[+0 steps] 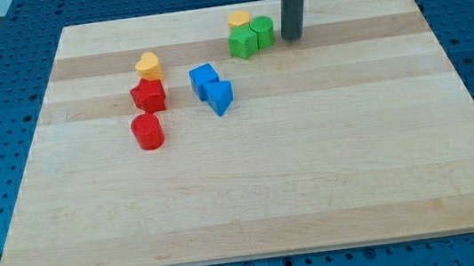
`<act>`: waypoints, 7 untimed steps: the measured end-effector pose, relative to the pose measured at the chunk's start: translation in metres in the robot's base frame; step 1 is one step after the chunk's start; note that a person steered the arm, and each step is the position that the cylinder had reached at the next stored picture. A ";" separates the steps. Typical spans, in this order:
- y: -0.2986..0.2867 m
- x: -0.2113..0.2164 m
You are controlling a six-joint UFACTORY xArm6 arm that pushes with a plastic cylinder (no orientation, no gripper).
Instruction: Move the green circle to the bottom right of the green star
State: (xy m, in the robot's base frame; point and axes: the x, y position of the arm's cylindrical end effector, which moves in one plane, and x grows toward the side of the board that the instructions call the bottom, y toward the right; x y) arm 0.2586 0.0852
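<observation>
The counter point(251, 176) is showing pale wood in lighter and darker bands. On it are sitting two green blocks point(243, 42) point(262, 31), two yellow point(239, 18) point(149, 66), two red point(149, 96) point(146, 131), two blue point(203, 78) point(220, 96). The rod is looking dark grey.

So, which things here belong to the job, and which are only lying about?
For the job:
green circle
green star
my tip, just right of the circle

Lying about:
yellow heart
yellow hexagon
red star
red cylinder
two blue blocks
</observation>
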 end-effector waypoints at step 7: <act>-0.015 0.033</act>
State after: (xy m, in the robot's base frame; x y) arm 0.2912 0.0704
